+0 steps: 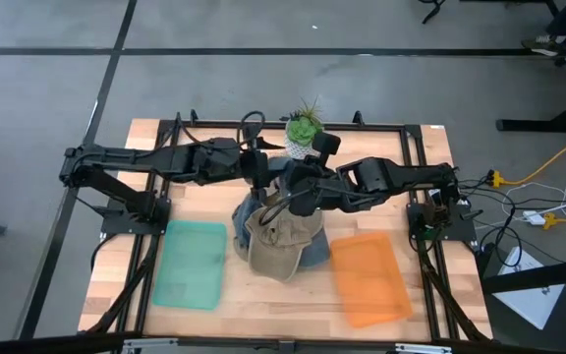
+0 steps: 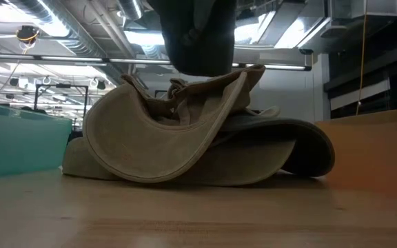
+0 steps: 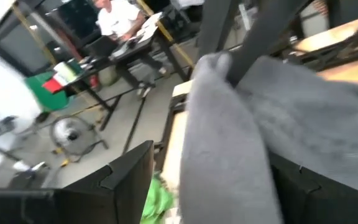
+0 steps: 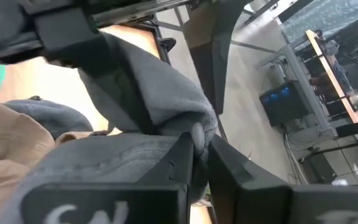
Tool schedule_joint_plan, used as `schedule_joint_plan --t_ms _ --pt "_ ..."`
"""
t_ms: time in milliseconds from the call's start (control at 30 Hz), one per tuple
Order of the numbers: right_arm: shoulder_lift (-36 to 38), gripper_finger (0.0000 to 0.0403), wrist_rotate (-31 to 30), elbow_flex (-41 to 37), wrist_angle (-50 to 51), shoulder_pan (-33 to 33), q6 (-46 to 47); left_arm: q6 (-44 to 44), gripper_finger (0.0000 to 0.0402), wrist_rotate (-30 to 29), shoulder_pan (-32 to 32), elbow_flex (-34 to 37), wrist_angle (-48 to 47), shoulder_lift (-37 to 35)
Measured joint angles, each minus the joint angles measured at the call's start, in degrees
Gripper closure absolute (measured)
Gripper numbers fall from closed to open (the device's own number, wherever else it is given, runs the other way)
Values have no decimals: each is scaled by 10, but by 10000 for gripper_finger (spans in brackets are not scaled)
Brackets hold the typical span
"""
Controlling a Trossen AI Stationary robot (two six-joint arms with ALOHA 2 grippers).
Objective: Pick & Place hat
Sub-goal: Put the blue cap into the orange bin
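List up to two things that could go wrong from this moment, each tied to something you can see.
1. The right gripper pinches only a fold of the grey hat, which could slip free.
2. The tan hat lies on the grey one, so lifting may drag it along, missing the teal tray or orange tray.
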State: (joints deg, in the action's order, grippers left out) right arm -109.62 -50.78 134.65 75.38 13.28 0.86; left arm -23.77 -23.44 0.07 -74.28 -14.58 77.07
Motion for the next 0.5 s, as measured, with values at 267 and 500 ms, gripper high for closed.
schedule_joint_plan --t_ms 267,500 --pt "0 367 0 0 11 0 4 5 277 -40 -7 0 -4 -27" --pt "0 341 39 0 12 0 12 3 393 -71 -13 0 -8 -34"
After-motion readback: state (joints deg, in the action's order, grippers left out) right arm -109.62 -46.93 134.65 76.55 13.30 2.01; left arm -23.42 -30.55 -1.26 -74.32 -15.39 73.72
